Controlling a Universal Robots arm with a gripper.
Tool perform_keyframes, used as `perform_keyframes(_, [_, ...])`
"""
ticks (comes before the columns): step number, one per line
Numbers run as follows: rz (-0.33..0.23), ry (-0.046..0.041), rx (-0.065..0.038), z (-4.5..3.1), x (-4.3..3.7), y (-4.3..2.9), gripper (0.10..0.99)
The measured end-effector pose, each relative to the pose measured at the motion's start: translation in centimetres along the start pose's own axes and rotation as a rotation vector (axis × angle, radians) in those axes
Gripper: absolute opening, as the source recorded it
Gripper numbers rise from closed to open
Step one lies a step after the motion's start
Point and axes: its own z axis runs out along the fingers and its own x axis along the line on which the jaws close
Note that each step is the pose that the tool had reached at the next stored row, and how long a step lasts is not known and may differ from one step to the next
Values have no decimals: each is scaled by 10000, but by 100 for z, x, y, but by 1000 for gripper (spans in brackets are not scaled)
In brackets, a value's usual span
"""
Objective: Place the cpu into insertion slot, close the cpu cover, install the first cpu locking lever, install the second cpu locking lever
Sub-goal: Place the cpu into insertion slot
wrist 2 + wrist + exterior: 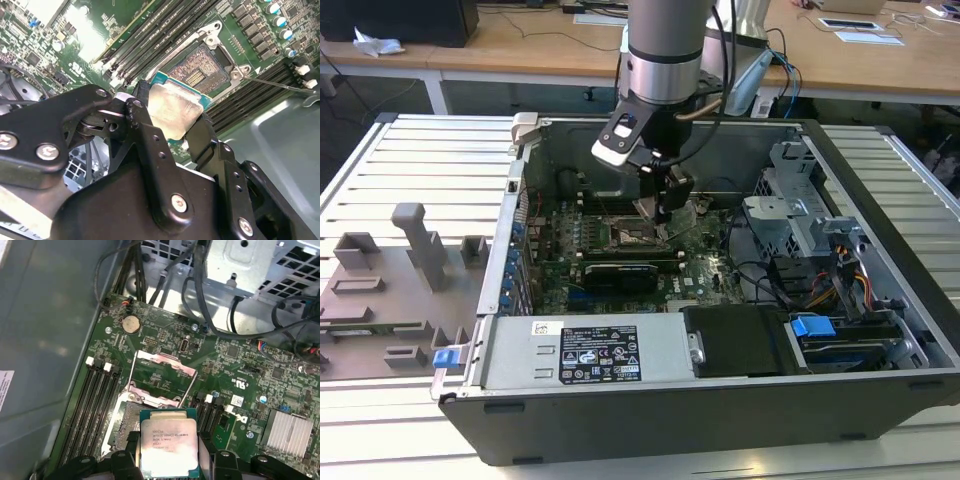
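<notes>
My gripper (660, 208) hangs inside the open computer case, shut on the cpu (167, 442), a flat square chip with a dull silver top and a green edge. Both wrist views show its black fingers (145, 125) pressing the chip's two opposite sides. The cpu (172, 107) hovers just above the green board, over one edge of the insertion slot (200, 67), a dark square socket with a metal rim. The chip partly hides the insertion slot (126, 420) in the first wrist view. Beyond the socket the cpu cover (162, 372) stands swung open, thin lever rods (189, 387) raised beside it.
Long black memory slots (95, 400) run beside the socket. Cables (200, 290) and a metal drive cage (800, 210) lie on the exterior view's right. A labelled power supply (580, 350) spans the case front. A grey fixture tray (390, 280) sits outside on the exterior view's left.
</notes>
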Motion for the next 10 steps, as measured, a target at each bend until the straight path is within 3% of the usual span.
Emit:
perform_keyframes(5, [816, -65, 10, 1, 0, 0, 545])
perform_keyframes(10, [1252, -100, 17, 2, 0, 0, 545])
